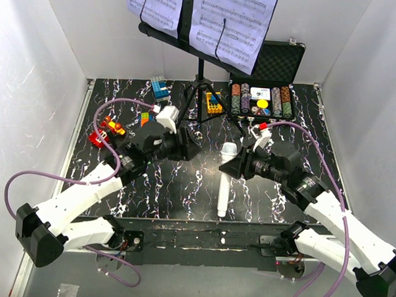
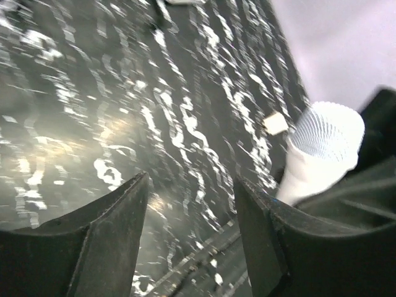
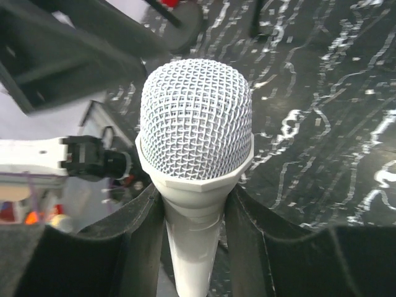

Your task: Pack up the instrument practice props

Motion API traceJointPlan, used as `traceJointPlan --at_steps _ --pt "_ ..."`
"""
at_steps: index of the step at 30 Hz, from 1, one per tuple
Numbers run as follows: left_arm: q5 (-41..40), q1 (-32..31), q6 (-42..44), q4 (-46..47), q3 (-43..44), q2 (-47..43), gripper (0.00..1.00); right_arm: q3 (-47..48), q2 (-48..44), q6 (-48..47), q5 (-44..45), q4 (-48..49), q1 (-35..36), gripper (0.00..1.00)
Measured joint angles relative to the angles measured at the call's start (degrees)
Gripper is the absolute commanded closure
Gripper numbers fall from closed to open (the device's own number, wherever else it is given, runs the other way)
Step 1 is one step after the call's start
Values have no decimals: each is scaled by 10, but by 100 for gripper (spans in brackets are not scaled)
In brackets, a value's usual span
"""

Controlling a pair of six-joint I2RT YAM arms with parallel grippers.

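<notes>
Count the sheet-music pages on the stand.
2: the left page and the right page, side by side on the music stand at the table's far edge. Others could be stacked behind them.

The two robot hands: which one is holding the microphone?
The right hand, closed on the white microphone below its mesh head; the left hand gapes open, holding nothing.

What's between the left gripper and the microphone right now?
Just bare marbled table between the left gripper and the microphone, seen in the top view. The left wrist view adds one small tan scrap on the table near the microphone's head.
</notes>
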Motion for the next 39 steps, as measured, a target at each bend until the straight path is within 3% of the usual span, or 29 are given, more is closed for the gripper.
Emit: traceJointPlan --at_steps 3,4,5,12,22,29,36,37,39 --pt "66 -15 -26 60 -49 -5 31 -3 2 34 -73 26 -33 99" --pt "88 -15 -36 80 -70 -10 4 -3 3 41 -90 34 -37 99" --pt "109 -15 -48 99 -95 -19 2 -3 4 48 -105 40 -40 99" --pt "212 -17 -112 223 -203 -90 2 -4 30 91 -153 78 -43 99" --pt "289 -53 -126 358 -235 -97 2 -14 88 197 -179 221 -43 99" --pt "291 -65 -121 376 -245 -89 45 -19 99 230 -181 277 -37 99" --pt "311 -69 -139 388 -246 -47 99 -24 108 217 -182 291 -31 97" --pt "311 -69 -140 390 -246 -43 100 -25 108 214 -182 290 -32 69" --pt "311 -70 -139 383 -245 -44 100 -27 107 212 -183 287 -32 40"
